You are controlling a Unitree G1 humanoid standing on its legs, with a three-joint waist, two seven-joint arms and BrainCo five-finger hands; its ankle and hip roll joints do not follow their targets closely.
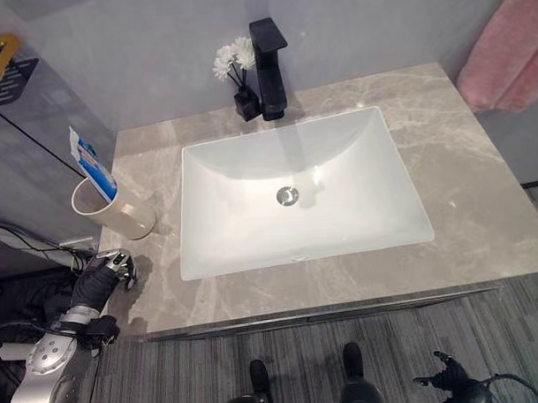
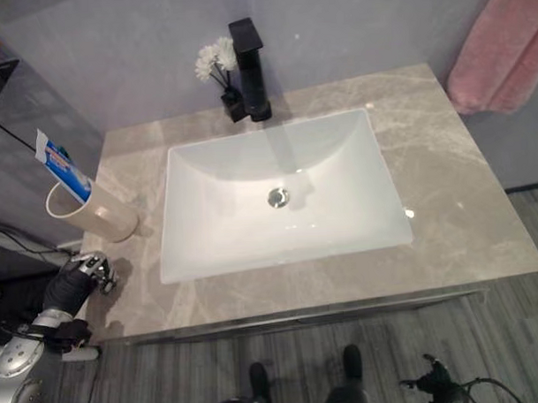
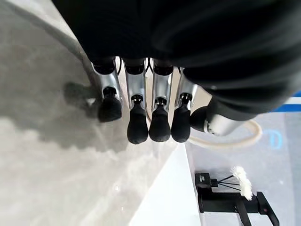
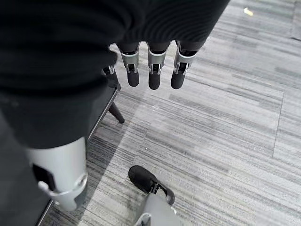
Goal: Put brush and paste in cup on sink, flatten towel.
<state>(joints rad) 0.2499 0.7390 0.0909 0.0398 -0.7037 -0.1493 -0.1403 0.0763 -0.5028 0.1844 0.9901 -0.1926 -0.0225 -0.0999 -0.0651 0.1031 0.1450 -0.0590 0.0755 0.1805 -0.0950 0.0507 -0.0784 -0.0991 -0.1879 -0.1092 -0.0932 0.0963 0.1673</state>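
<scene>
The grey marble table stands against a grey wall and carries a white rectangular sink. A black faucet and a small vase of white flowers stand behind the basin. A pink towel hangs on the wall at the right. The cream cup stands at the table's left edge with the paste inside. The left hand hangs near the cup, fingers loosely curled, empty. The right hand hangs relaxed and empty over striped grey floor.

We see a black faucet at the desk's back edge, a small black vase of white flowers touching its left, a black wire shelf far left, grey striped floor below
</scene>
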